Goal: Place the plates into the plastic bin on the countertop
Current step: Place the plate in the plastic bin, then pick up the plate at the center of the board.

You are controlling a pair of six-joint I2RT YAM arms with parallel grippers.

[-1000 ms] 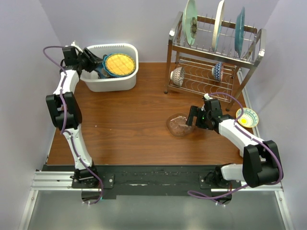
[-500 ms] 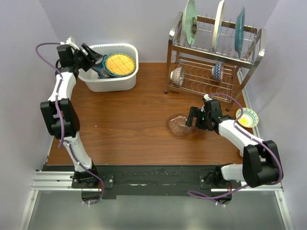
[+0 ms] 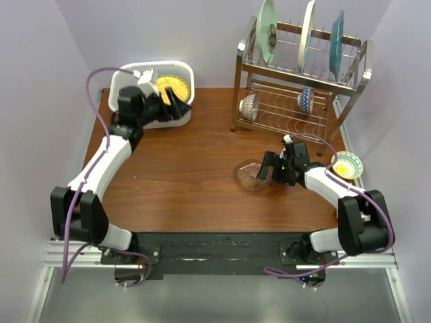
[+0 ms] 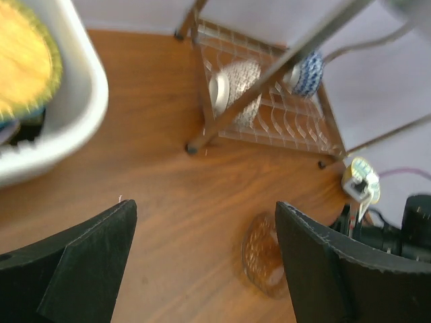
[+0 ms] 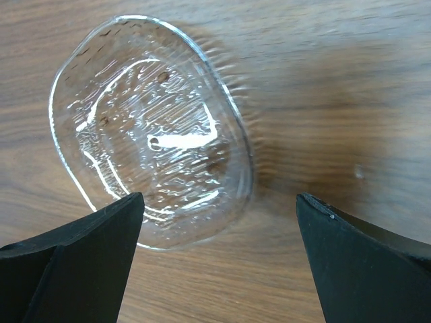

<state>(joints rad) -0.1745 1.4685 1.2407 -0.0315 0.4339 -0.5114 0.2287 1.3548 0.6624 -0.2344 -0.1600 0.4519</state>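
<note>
The white plastic bin (image 3: 160,66) stands at the back left of the countertop (image 3: 188,168), with an amber plate with a blue-green rim (image 3: 177,85) lying inside it. My left gripper (image 3: 176,108) hovers over the bin's front right corner, open and empty. The left wrist view shows the bin (image 4: 84,94) and the amber plate (image 4: 23,60) at upper left. A clear glass plate (image 3: 250,176) lies flat mid-table. My right gripper (image 3: 264,169) hangs open just above the glass plate's (image 5: 148,128) right edge. Three plates (image 3: 308,27) stand upright in the rack's top tier.
The steel wire rack (image 3: 357,74) stands at the back right, with two patterned bowls (image 3: 250,105) on its lower tier. A small yellow-centred dish (image 3: 347,165) sits at the right edge beside the right arm. White walls close in both sides.
My left arm swung from the bin's left side across to its front right, and its jaws spread wider. The right arm shifted only slightly over the glass plate.
</note>
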